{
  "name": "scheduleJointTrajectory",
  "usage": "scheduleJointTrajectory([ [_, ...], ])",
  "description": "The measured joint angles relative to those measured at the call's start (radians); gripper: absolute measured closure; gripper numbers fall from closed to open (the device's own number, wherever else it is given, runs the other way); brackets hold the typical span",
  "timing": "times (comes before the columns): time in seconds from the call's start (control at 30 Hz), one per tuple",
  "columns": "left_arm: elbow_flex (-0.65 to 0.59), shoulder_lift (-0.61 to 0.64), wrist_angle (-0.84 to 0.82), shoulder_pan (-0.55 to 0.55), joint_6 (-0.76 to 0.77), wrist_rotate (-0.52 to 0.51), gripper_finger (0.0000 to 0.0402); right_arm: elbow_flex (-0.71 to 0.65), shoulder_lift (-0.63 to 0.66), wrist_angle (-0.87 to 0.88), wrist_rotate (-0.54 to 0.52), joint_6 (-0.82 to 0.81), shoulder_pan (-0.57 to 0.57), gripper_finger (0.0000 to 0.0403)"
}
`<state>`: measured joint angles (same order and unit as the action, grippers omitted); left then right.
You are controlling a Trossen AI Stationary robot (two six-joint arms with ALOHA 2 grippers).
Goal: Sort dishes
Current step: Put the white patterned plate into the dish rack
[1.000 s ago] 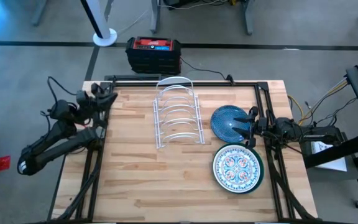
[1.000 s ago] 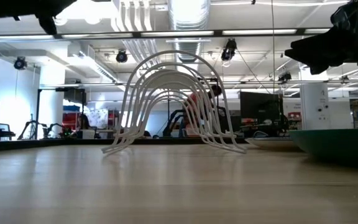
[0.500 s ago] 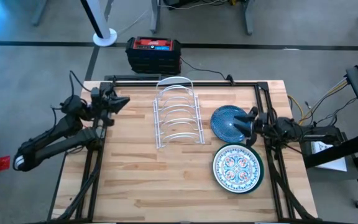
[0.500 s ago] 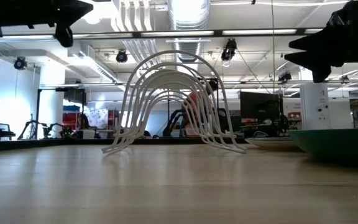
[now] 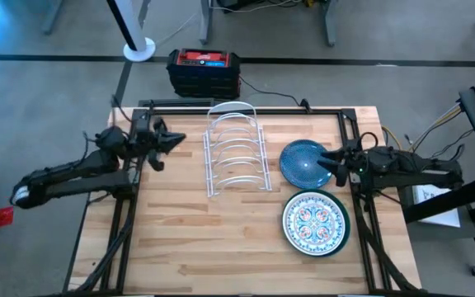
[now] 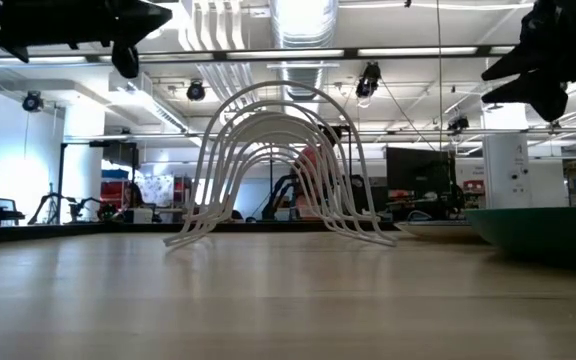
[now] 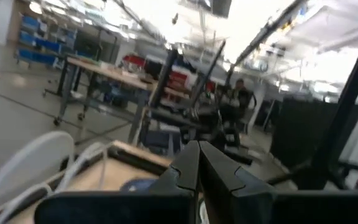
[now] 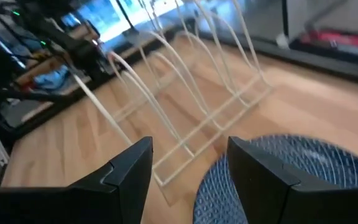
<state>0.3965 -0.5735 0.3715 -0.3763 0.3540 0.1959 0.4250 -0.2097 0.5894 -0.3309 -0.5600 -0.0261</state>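
hovering over blue dish (image 5: 303, 162), right gripper (image 5: 330, 163) fingers spread, left gripper (image 5: 174, 140) fingers clenched

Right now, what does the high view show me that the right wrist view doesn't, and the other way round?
Only the high view: the floral plate sitting on a green plate, the left end effector shut over the table's left edge, and the black and red box on the floor.

Only the right wrist view: the right end effector seen close, fingers open well above the blue plate's rim.

Both: the blue speckled plate and the empty white wire rack.
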Motion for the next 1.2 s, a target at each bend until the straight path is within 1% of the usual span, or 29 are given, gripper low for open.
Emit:
scheduleJointTrajectory([
  [0.2,0.001,-0.113,0.068,0.256,-0.105,-0.261,0.0401,0.050,-0.175,0.082,0.096,-0.091,0.000,0.0204],
  [0.3,0.019,-0.157,0.065,0.357,-0.148,-0.401,0.0402,0.063,-0.266,0.123,0.155,-0.149,0.000,0.0204],
  [0.37,0.033,-0.181,0.065,0.405,-0.166,-0.450,0.0402,0.075,-0.318,0.163,0.200,-0.175,0.000,0.0204],
  [0.53,0.068,-0.254,0.064,0.465,-0.178,-0.457,0.0401,0.118,-0.430,0.276,0.267,-0.184,-0.023,0.0204],
  [0.67,0.085,-0.323,0.063,0.468,-0.159,-0.461,0.0401,0.155,-0.485,0.341,0.316,-0.184,-0.061,0.0204],
  [0.8,0.100,-0.387,0.062,0.468,-0.151,-0.493,0.0401,0.176,-0.517,0.370,0.364,-0.194,-0.127,0.0204],
  [0.9,0.110,-0.428,0.058,0.468,-0.151,-0.528,0.0401,0.179,-0.539,0.420,0.366,-0.248,-0.177,0.0204],
  [1.03,0.134,-0.474,0.061,0.468,-0.151,-0.529,0.0401,0.178,-0.575,0.498,0.366,-0.331,-0.243,0.0204],
  [1.2,0.159,-0.517,0.062,0.468,-0.159,-0.528,0.0401,0.178,-0.629,0.496,0.360,-0.358,-0.310,0.0204],
])
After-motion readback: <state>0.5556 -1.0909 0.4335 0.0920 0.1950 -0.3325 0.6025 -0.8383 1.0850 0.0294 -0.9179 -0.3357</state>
